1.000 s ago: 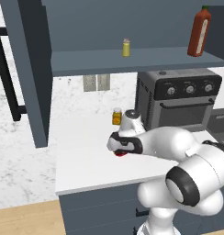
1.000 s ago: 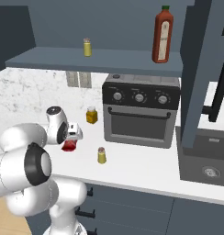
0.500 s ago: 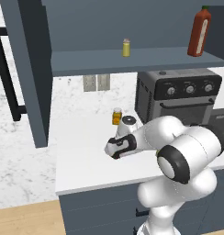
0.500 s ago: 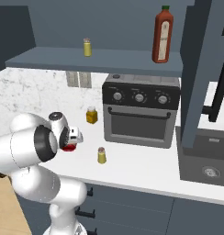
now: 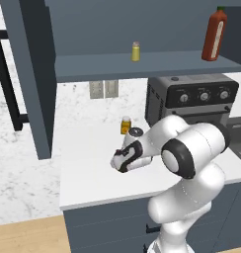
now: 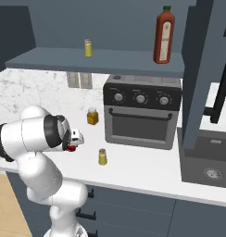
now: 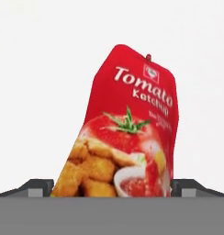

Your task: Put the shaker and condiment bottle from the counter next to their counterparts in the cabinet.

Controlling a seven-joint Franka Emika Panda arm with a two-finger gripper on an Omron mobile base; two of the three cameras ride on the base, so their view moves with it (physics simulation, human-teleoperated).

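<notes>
Hand view, condiment bottle [image 7: 127, 142] between tool [image 7: 113, 187] fingertips

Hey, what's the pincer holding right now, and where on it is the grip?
The pincer is shut on the condiment bottle, a red ketchup pack, gripped at the end nearest the camera, one finger on each side.

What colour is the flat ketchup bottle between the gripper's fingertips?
Red flat ketchup bottle, with white lettering and a tomato-and-nuggets picture; clearest in the hand view.
</notes>
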